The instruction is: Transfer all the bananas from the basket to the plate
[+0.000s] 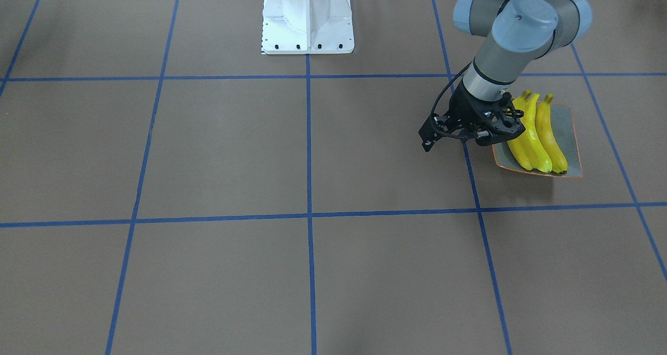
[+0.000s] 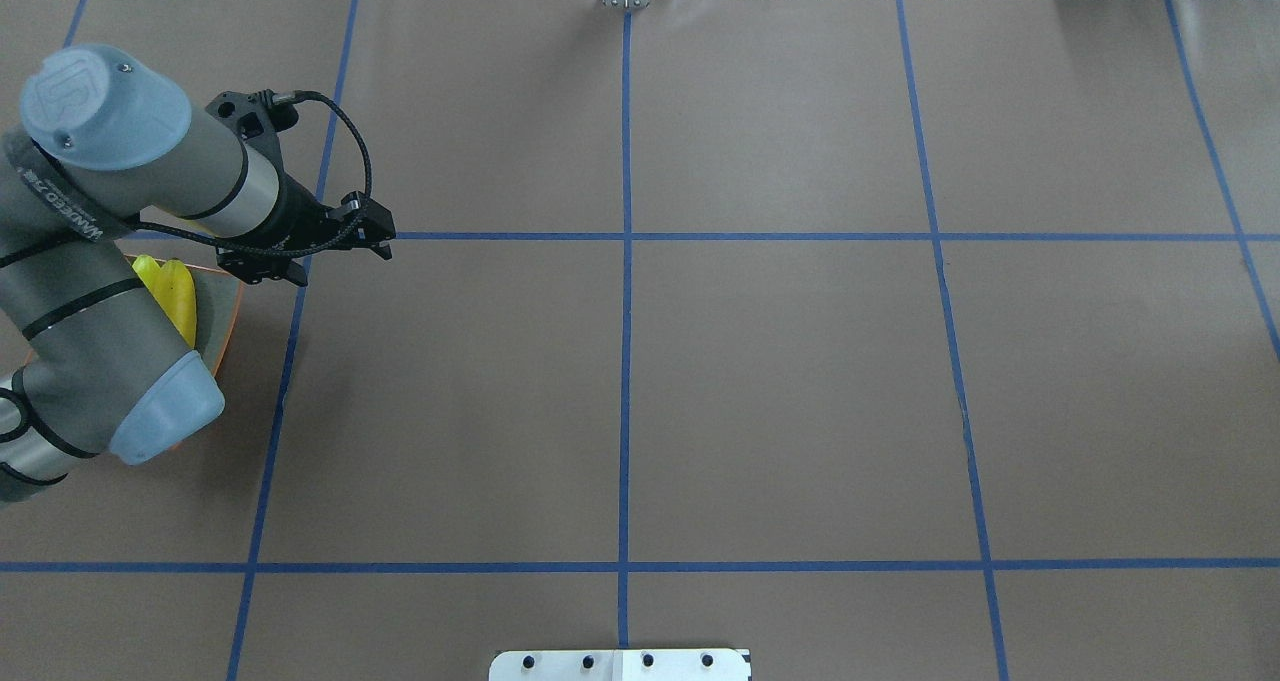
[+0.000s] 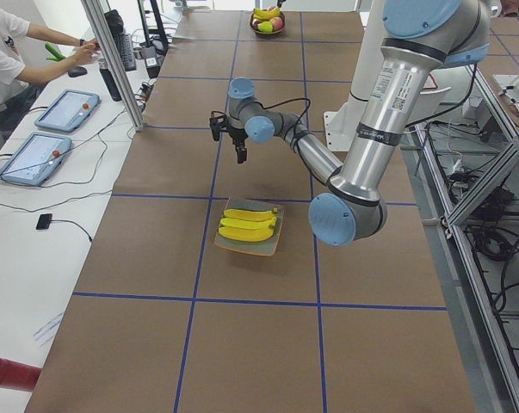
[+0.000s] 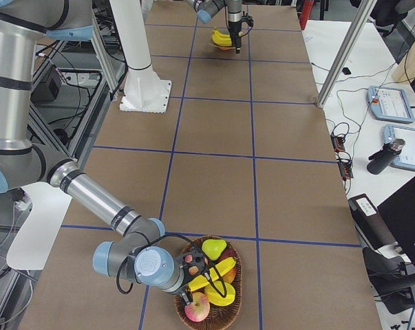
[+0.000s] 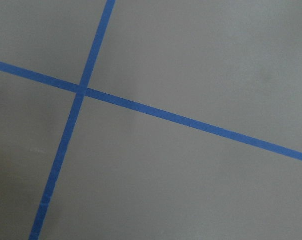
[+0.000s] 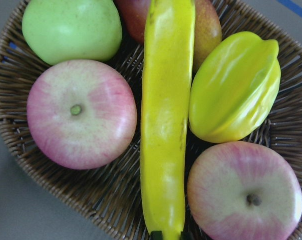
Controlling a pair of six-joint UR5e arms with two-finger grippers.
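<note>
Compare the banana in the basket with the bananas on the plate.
The basket banana lies alone among apples and a starfruit; the plate bananas lie three side by side. The basket banana rests in a wicker basket, the plate bananas on a glossy grey plate. All are bright yellow.

light: bright, even, from above; shadows: soft, faint; focus: wrist views slightly soft

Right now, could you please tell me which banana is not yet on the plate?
The banana lying in the basket between the apples and the starfruit; the other three lie side by side on the plate.
</note>
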